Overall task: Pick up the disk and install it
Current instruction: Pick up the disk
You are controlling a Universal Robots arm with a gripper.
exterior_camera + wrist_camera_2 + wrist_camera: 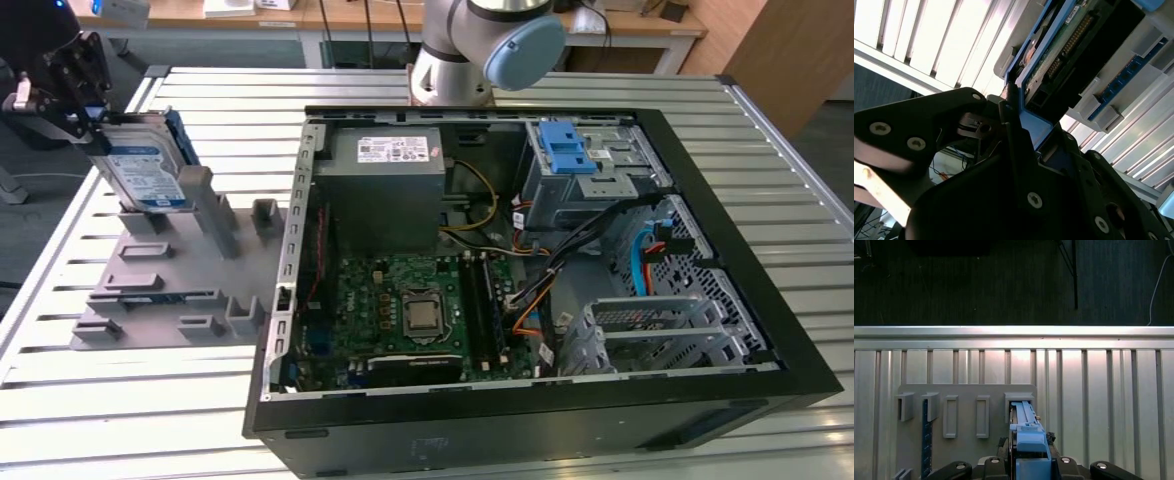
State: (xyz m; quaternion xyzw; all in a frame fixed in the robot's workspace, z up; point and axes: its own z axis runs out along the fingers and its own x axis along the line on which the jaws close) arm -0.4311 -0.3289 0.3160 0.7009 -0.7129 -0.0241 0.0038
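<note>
The disk [144, 170], a flat rectangular silver hard drive with a blue-and-white label and blue plastic side rails, stands on edge at the far end of a grey plastic rack [147, 290] with raised slots. Its label faces the exterior camera. In the second wrist view the disk [1069, 50] shows its green circuit board and a row of connector pins. In the first wrist view it [1026, 425] is seen edge-on, lined up with one slot of the rack [964, 392].

The black hand [83, 118] is at the disk's upper end, on the exterior view's left. In the second wrist view the hand [1031, 130] is closed on the blue rail, with a dark finger on either side of it.

The rack lies flat on a slatted, pale metal surface [134, 400]. Just beside it, toward the exterior view's right, a black computer tower [534, 430] lies on its side with the panel off. Inside are a green motherboard [400, 300], a grey box-shaped power supply [387, 180] and a metal drive bay with a blue latch [581, 160]. The grey arm [481, 40] rises behind the tower.
</note>
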